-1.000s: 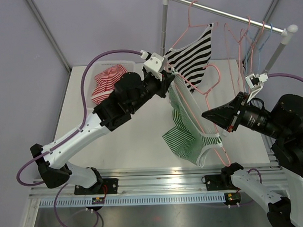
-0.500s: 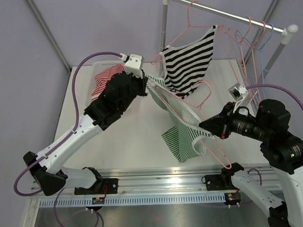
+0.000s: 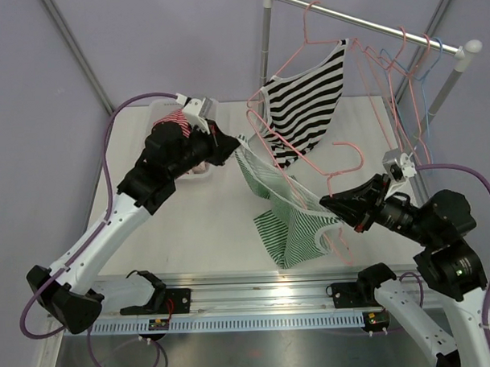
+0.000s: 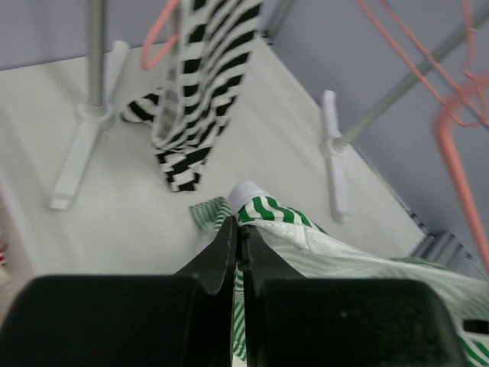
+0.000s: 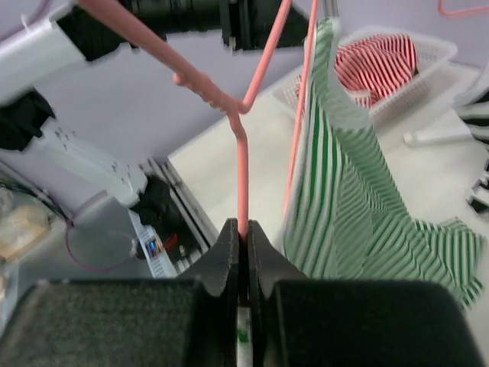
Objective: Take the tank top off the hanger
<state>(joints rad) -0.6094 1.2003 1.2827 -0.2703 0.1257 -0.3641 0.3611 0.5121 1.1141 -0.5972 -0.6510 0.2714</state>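
The tank top [image 3: 291, 230], green-and-white striped, hangs in the air above the middle of the table [image 3: 206, 225], stretched between the two arms. Its upper end points toward the far left corner of the table. Its bunched lower part droops toward the near edge. Whether the hem touches the table surface cannot be determined.

The left gripper [image 3: 234, 145] is closed on the upper edge of the tank top. In the left wrist view, both fingers [image 4: 221, 256] meet with only the white-bound fabric edge pinched between them.

The right gripper [image 3: 326, 201] is closed on the pink hanger [image 3: 346, 147]. In the right wrist view, the jaws clamp the wire at the base of the hanger neck, and the green fabric hangs just beside the wire on its right. The hanger frame runs diagonally through the garment, so the tank top is not yet free of it. The hook end rises clear of the fabric, above the right gripper.

A clothes rack [image 3: 368, 22] stands along the far edge of the table. A black-and-white striped tank top [image 3: 303, 105] hangs from it on its own pink hanger, just behind the left gripper. Several bare hangers [image 3: 402, 73], pink and blue, hang near the right end of the rail.

A white basket [image 5: 428, 73] sits at the far left corner of the table and contains a red-and-white striped garment [image 3: 177, 119]. The left arm partly hides it in the top view.
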